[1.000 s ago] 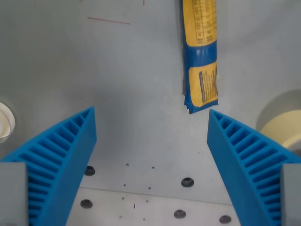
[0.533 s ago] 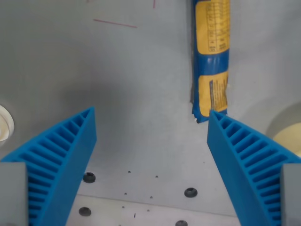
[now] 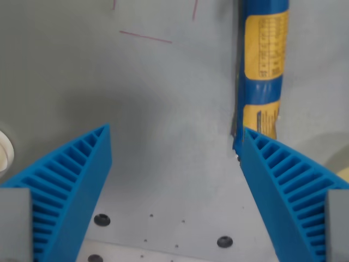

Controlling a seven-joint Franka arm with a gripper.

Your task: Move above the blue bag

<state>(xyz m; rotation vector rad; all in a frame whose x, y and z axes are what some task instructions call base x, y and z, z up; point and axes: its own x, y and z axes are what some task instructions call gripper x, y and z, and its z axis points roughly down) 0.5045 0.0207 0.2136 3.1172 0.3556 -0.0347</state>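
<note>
The claw hangs wide open and empty over the grey desk, the approach to the blue bag judged partly done. The bag, blue with yellow labels, lies lengthwise toward the desk's far edge, its near end meeting the tip of the finger on the wrist view's right, though contact cannot be told. The next move likely calls for shifting toward that side and farther along the bag to centre it between the fingers.

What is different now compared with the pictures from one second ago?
The camera moved: the whole scene slid down and toward the wrist view's right, so the blue bag now reaches the finger on that side. The bag itself did not shift on the table. The gripper stayed open, holding nothing.
</note>
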